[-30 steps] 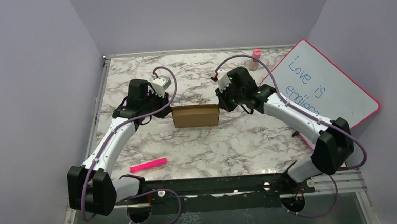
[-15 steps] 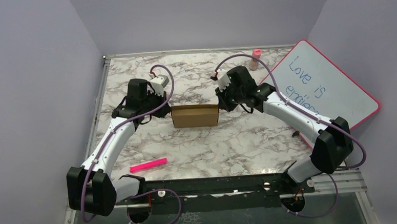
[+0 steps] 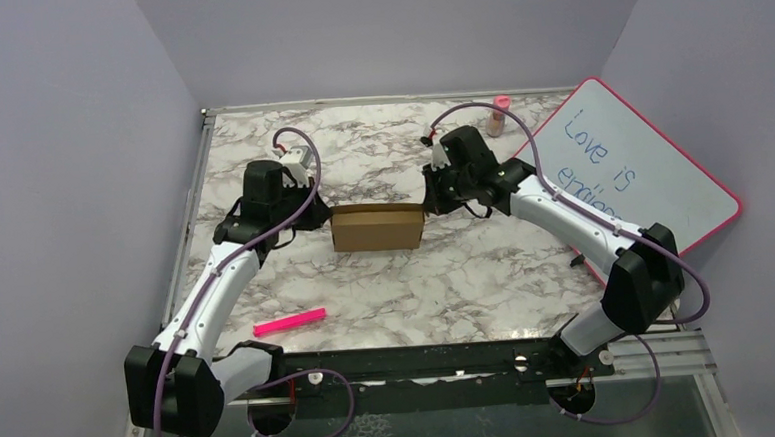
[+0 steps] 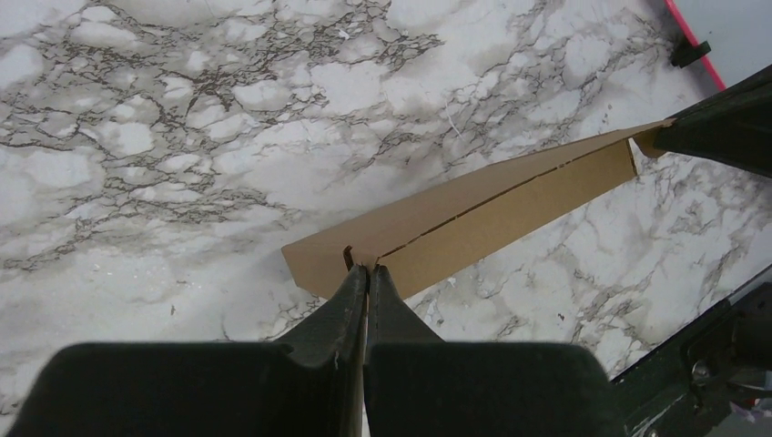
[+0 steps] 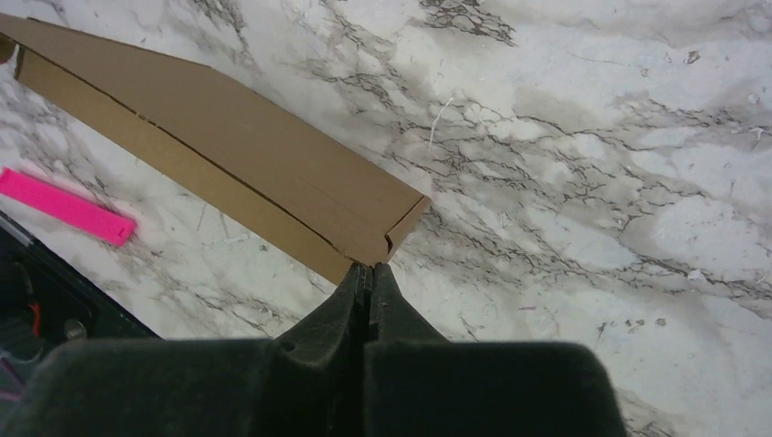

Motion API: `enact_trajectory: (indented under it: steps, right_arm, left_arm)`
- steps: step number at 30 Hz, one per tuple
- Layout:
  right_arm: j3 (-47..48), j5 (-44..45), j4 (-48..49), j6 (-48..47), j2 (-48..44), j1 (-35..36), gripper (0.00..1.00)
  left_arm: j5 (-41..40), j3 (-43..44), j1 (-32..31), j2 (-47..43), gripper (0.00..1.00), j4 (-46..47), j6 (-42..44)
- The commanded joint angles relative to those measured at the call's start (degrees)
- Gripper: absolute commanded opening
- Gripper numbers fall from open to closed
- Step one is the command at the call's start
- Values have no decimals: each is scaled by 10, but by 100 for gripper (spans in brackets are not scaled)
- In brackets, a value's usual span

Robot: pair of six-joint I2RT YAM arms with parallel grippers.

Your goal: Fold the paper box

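The paper box (image 3: 378, 228) is a brown cardboard box held up above mid-table. My left gripper (image 3: 323, 222) is at its left end and my right gripper (image 3: 427, 205) at its right end. In the left wrist view the box (image 4: 473, 214) runs away to the upper right. The left gripper (image 4: 367, 269) is shut, its tips touching the near end beside a small slit. In the right wrist view the box (image 5: 228, 173) runs to the upper left. The right gripper (image 5: 369, 268) is shut, its tips against the near corner. Both hold cardboard between their fingertips.
A pink marker (image 3: 289, 322) lies near the front left and also shows in the right wrist view (image 5: 64, 208). A pink-framed whiteboard (image 3: 631, 166) leans at the right. A small pink bottle (image 3: 499, 114) stands at the back. Walls enclose the table on three sides.
The box has moved slightly to the left. Both grippers moved left with it, staying at its ends, and the left arm's wrist has turned.
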Motion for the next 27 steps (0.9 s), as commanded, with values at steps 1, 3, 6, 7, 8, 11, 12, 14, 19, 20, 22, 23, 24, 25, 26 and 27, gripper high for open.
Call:
enact_trajectory:
  steps: [1,3,6,7,8,11,12,14,19,20,22,23,24,25,26,27]
  right_arm:
    - [14,21,-36,90,20,8,1]
    - [18,24,-40,108,21,10,1]
    - [18,31,-40,137,22,14,1]
    - [16,35,-39,147,22,16,1]
    - [14,37,-37,155,23,18,1]
    - [8,54,-32,177,20,25,1]
    - [4,59,-29,184,18,27,1]
    - [-4,71,-19,195,15,32,1]
    - [-15,103,-9,215,16,40,1]
    - [-19,108,-3,217,14,42,1]
    - [-28,116,9,217,11,46,1]
    - [-30,125,11,217,11,48,1]
    - [-31,133,10,217,11,51,1]
    - [-31,142,10,218,12,55,1]
    - [-34,149,11,218,12,58,1]
    - [-39,155,14,217,11,60,1]
  left_arm:
    - [-10,-22,-6,-21,0,49,-55]
    - [-13,-29,-8,-20,0,52,-61]
    - [-19,-39,-11,-20,0,59,-70]
    - [-21,-42,-12,-21,0,61,-73]
    - [-24,-44,-13,-21,0,64,-75]
    - [-28,-50,-16,-23,0,69,-79]
    - [-29,-52,-17,-23,0,70,-80]
    - [-29,-57,-19,-23,0,74,-83]
    - [-28,-65,-27,-24,0,82,-93]
    - [-28,-66,-29,-25,0,83,-93]
    - [-29,-67,-33,-25,0,85,-94]
    - [-30,-68,-34,-26,0,86,-95]
    - [-30,-69,-35,-25,0,86,-96]
    - [-30,-69,-36,-25,0,87,-97]
    - [-30,-70,-37,-25,0,89,-98]
    - [-31,-71,-38,-26,0,90,-99]
